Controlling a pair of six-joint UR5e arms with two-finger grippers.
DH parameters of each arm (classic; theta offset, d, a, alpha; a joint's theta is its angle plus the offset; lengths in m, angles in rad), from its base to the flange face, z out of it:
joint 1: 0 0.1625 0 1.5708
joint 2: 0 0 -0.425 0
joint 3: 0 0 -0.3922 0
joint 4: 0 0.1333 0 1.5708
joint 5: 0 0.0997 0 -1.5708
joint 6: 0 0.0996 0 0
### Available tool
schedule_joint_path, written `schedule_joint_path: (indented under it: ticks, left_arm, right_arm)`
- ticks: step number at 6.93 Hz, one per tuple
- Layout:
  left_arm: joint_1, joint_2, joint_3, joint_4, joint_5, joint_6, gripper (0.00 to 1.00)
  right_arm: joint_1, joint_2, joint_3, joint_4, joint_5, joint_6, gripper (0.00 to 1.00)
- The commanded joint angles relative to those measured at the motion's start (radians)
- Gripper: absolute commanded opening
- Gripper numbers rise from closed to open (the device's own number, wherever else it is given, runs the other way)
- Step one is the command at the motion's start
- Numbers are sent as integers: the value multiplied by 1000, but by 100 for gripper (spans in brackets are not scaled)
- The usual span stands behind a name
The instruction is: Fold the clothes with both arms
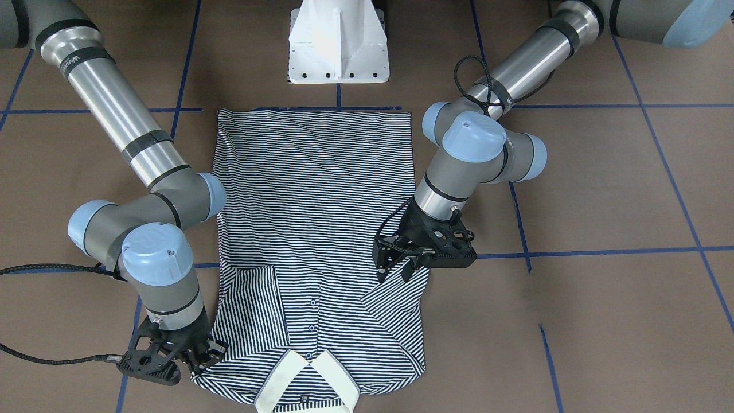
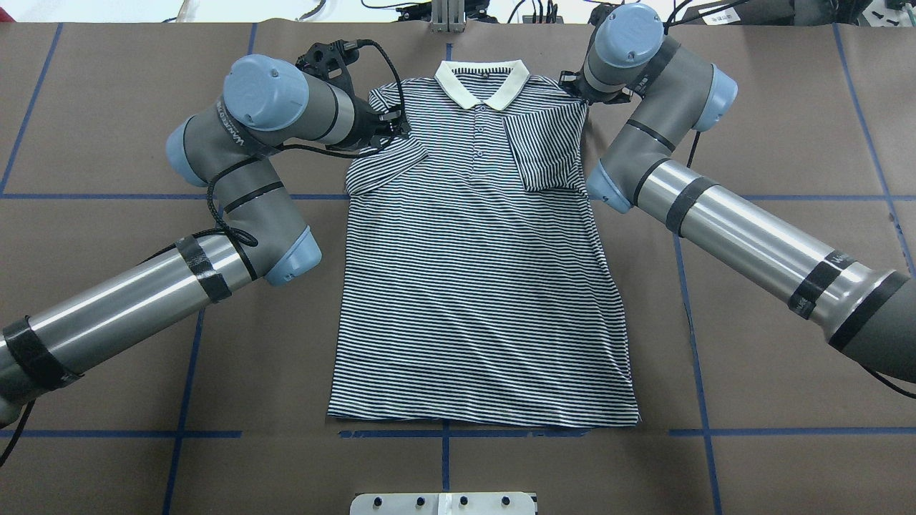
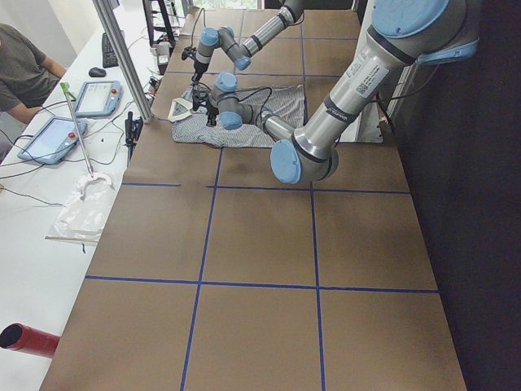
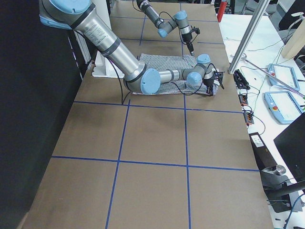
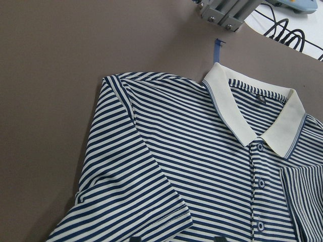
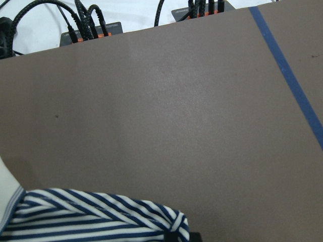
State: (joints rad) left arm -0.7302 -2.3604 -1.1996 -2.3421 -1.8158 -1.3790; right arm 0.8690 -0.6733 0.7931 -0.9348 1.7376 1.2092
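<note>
The striped polo shirt (image 1: 315,201) lies flat, front up, on the brown table, with its cream collar (image 2: 483,82) at the far edge. Both sleeves are folded inward over the chest. My left gripper (image 1: 395,274) hovers open and empty over the folded sleeve (image 2: 386,161) on its side. The left wrist view shows the shirt (image 5: 176,151) below, apart from the fingertips. My right gripper (image 1: 198,361) is down at the other shoulder corner and shut on a bunched edge of the shirt (image 6: 91,217). In the overhead view its wrist hides it.
The white pedestal base (image 1: 338,46) stands just past the shirt's hem. Blue tape lines (image 2: 444,433) grid the table. Cables and boxes (image 6: 91,30) lie beyond the far edge near the collar. A seated person (image 3: 24,65) and tablets are at a side table.
</note>
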Motion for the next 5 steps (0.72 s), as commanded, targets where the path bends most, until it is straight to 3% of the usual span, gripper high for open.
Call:
schedule_joint_path:
  ticks: [1, 3, 5]
  left_arm:
    - [-1, 1, 0, 1, 0, 2, 58]
    - [-9, 15, -56, 15, -19, 11, 57]
    - [-61, 105, -163, 12, -130, 17, 56]
  right_arm:
    - [55, -9, 8, 2, 87, -66, 100]
    - [77, -180, 288, -5, 177, -56, 100]
    - [56, -364, 568, -10, 264, 142, 100]
